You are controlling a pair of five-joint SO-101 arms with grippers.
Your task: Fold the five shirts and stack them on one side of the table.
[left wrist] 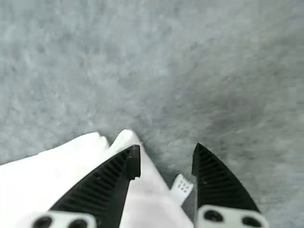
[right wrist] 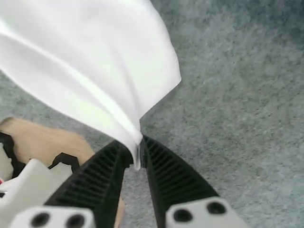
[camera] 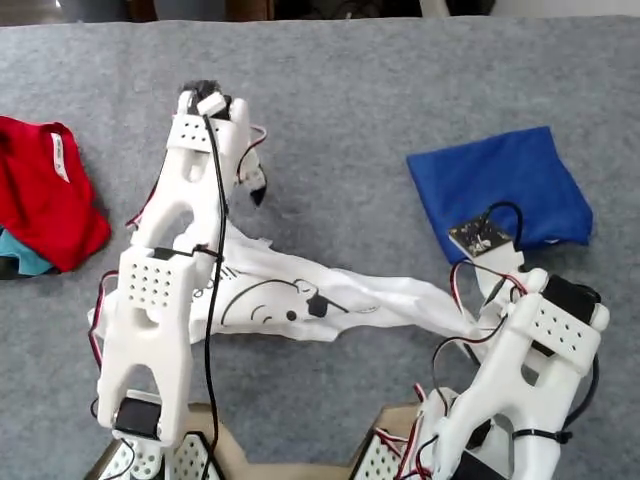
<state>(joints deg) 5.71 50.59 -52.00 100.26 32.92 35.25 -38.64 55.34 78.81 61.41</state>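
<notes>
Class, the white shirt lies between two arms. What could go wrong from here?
The right gripper pinches only a thin edge of the white shirt; it may slip free. The left gripper is open over a corner, so a pull could drag the bunched shirt instead of spreading it.

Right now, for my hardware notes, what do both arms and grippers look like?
The left arm and right arm are white plastic with perforated plates and black, red and white cables. The left gripper and right gripper have black, ribbed, pointed fingers.
</notes>
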